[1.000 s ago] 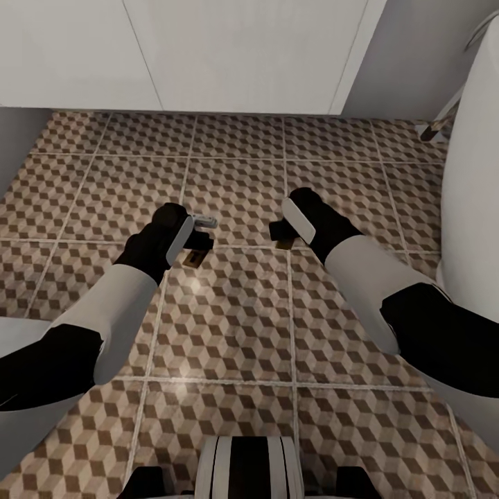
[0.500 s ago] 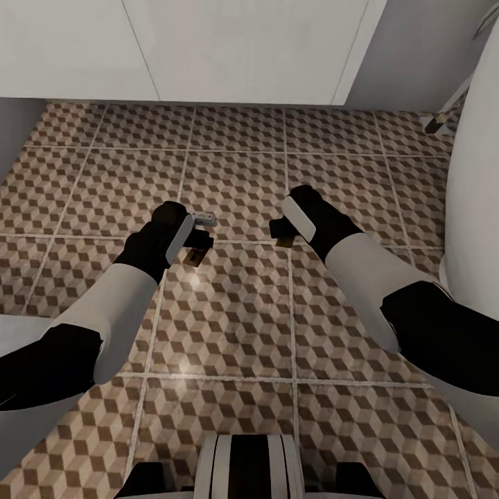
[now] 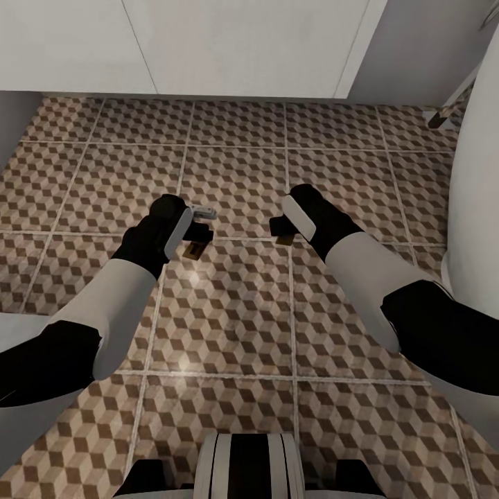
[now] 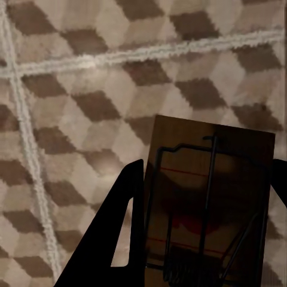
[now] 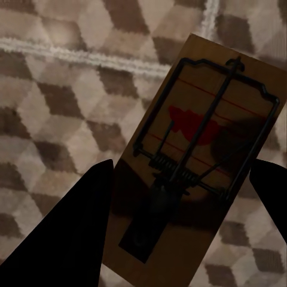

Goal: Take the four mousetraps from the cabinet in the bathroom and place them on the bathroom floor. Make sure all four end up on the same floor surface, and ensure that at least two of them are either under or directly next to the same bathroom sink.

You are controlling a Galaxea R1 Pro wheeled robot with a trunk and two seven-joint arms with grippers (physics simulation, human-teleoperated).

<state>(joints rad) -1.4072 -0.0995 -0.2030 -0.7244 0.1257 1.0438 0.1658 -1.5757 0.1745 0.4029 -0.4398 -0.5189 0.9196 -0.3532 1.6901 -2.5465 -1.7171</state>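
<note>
Head view looks down on both arms held low over the bathroom floor, and much of what matters is half hidden there: the left claw is a dark block past the wrist, with a sliver of tan mousetrap poking out beneath it, its wire and red spot too small to make out. Just beyond that claw, on the tiles, lies a small pale grey object I cannot identify. Left wrist view is clearer: the left-hand mousetrap sits between the two dark fingers, board edges against them, so the left claw is closed part-way on it, with patterned tiles and a grout cross behind; whether the board touches the floor cannot be told. To the right of the left claw in the head view, the right claw shows a bit of a second mousetrap under it. Right wrist view shows this right-hand mousetrap tilted between spread fingers, whose inner edges overlap its lower corners, so it appears gripped, though contact is hard to judge. Beyond both claws runs a white cabinet front; further right, a large white curved fixture is cut off by the frame.
</note>
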